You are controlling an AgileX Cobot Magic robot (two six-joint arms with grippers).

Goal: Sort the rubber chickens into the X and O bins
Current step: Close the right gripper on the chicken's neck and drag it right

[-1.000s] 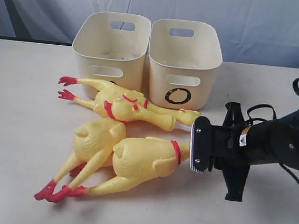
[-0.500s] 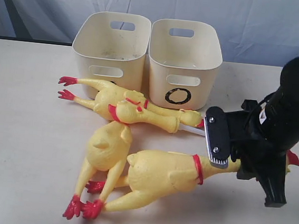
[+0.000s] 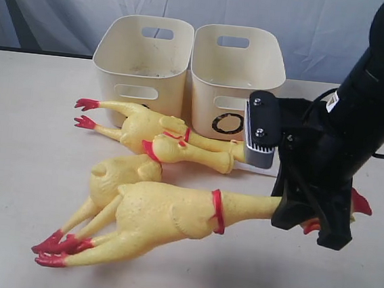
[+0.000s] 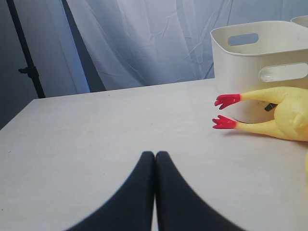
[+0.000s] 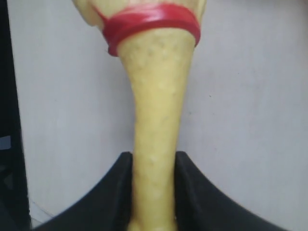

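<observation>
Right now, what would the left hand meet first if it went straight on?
Probably nothing close: the shut left hand points across bare table toward the curtain. The rubber chicken's red feet and the bin beside them lie off that line, though depth is hard to judge.

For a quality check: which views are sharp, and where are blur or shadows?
Exterior view: sharp, even light, soft shadow under the held chicken. Left wrist view: jaws blurred and dark, bin clear. Right wrist view: the neck close and slightly soft.
</observation>
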